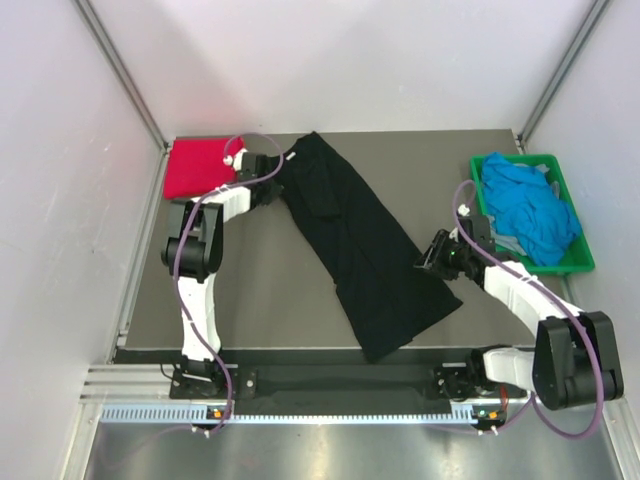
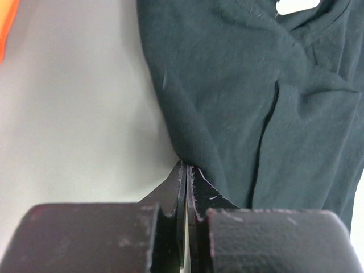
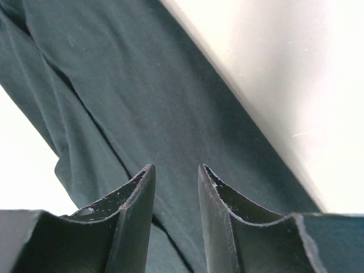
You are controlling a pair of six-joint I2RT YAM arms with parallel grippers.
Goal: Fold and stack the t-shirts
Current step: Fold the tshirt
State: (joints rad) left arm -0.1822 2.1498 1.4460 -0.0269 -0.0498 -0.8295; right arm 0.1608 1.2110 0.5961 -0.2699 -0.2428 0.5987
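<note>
The bench (image 1: 250, 290) carries the black t-shirt (image 1: 360, 240), the largest thing on it. The shirt lies as a long diagonal band from the far centre down toward the near right, already doubled lengthwise by the look of its folds. The green crate (image 1: 583, 262) at the right edge holds crumpled blue t-shirts (image 1: 530, 205), not yet dealt with. A red t-shirt (image 1: 195, 168) sits folded in the far left corner, probably the start of the stack.

The step in hand looks like folding the black shirt. The left gripper (image 2: 185, 166) is at the collar end, its jaws pressed together with the shirt's edge drawn into their tips. The right gripper (image 3: 176, 170) hovers over the shirt's right edge, jaws narrowly apart and holding nothing. The white neck label (image 2: 296, 5) shows just beyond the left jaws.

The next move probably calls for the right jaws to drop and pinch that edge, so both ends can be carried over together.
</note>
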